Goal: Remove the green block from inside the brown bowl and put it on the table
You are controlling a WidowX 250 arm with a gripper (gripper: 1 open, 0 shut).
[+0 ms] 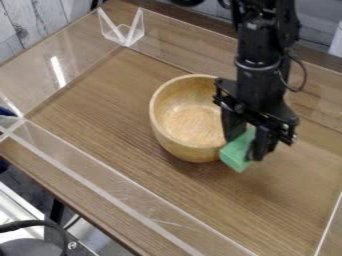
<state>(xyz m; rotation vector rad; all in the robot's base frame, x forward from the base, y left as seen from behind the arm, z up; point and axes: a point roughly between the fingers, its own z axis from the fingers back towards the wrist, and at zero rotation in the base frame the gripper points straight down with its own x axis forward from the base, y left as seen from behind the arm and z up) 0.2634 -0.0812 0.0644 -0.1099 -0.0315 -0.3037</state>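
Green block (238, 153) hangs pinched between the black fingers (227, 128) of the gripper (253, 140), which points straight down. It sits outside the brown bowl (189, 119), just beside the bowl's right outer wall and low over the table (120, 150); whether it touches the wood cannot be told. A clear acrylic wall (80, 165) borders the table's near edge.

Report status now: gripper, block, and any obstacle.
Gripper shut on block. Block out of bowl, low beside its right rim, not yet on table. Nothing in the way.
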